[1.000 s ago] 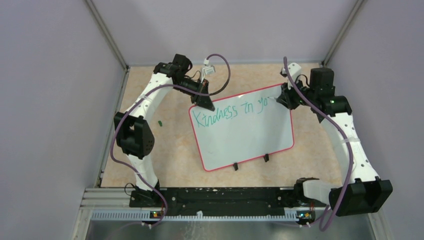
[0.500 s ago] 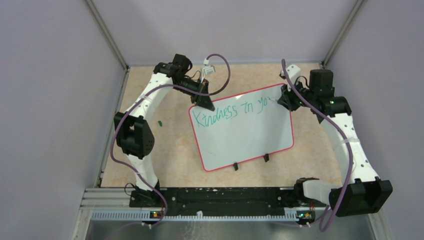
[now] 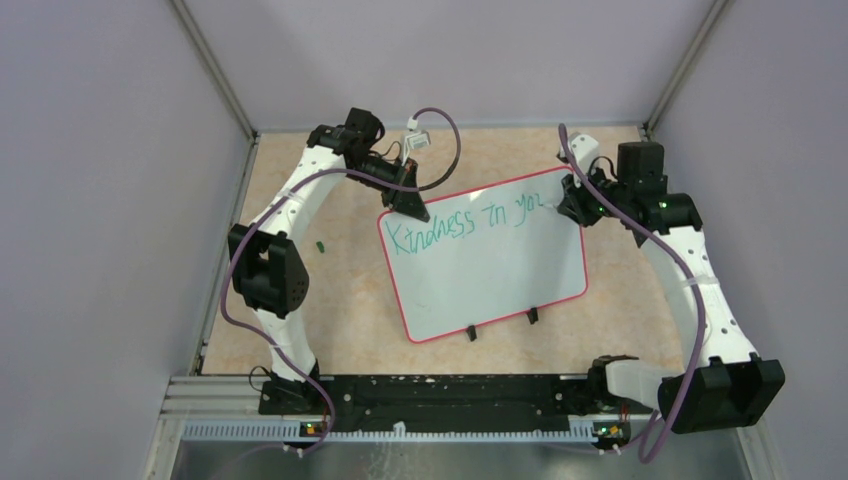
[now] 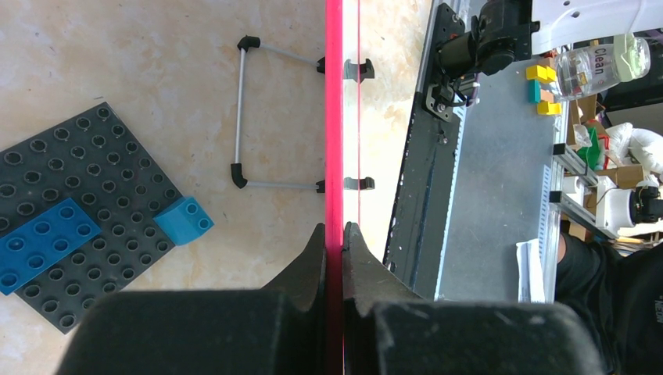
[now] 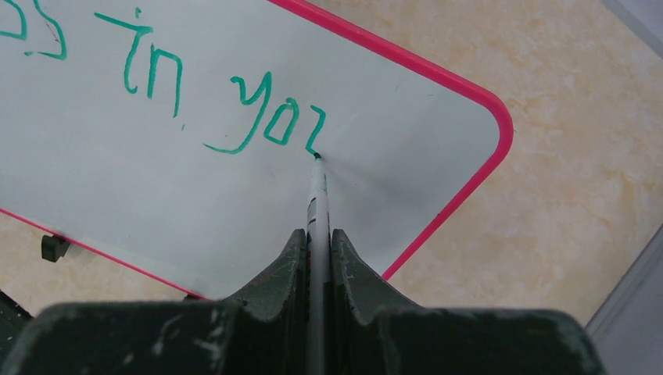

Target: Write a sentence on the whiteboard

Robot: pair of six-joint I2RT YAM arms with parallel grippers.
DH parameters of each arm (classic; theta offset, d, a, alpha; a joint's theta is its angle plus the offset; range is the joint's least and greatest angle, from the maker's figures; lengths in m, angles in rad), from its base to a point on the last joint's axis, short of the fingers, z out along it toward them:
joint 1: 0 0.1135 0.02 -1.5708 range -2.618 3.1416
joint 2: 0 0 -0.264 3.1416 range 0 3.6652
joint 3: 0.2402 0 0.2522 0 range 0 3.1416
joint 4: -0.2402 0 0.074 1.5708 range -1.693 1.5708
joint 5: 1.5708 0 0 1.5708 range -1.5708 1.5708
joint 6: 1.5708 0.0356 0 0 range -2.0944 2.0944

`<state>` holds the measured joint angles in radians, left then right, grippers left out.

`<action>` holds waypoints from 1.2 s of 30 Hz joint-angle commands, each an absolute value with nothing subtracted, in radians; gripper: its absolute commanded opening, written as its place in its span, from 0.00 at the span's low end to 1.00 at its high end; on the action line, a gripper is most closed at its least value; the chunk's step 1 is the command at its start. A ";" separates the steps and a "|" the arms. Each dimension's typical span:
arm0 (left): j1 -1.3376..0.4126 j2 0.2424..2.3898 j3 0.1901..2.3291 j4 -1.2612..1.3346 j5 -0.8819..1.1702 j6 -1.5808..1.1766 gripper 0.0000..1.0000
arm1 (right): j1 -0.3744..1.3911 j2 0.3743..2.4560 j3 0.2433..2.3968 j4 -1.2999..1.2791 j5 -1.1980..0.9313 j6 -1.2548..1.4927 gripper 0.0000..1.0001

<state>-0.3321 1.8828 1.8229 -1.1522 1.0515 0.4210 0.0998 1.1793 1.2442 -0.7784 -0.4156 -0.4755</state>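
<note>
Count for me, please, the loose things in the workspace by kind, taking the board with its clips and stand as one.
whiteboard: 1
marker: 1
dark grey studded plate: 1
blue bricks: 2
small green item, too small to identify: 1
Total: 6

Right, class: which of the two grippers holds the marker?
The right gripper: it is shut on the marker, tip on the whiteboard. The left gripper clamps the whiteboard's edge instead.
</note>
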 commanded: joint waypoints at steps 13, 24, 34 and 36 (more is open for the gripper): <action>-0.340 1.878 1.812 -1.134 0.898 0.495 0.00 | 0.086 1.177 1.298 -0.655 -0.375 -0.411 0.00; -0.339 1.879 1.815 -1.134 0.897 0.495 0.00 | 0.085 1.172 1.296 -0.622 -0.358 -0.387 0.00; -0.340 1.880 1.816 -1.134 0.896 0.495 0.00 | 0.086 1.167 1.266 -0.698 -0.383 -0.443 0.00; -0.339 1.881 1.818 -1.134 0.894 0.495 0.00 | 0.085 1.164 1.256 -0.712 -0.382 -0.451 0.00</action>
<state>-0.3317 1.8828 1.8229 -1.1526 1.0481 0.4191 0.0959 1.1790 1.2526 -0.6910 -0.3931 -0.4160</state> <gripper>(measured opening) 0.049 0.098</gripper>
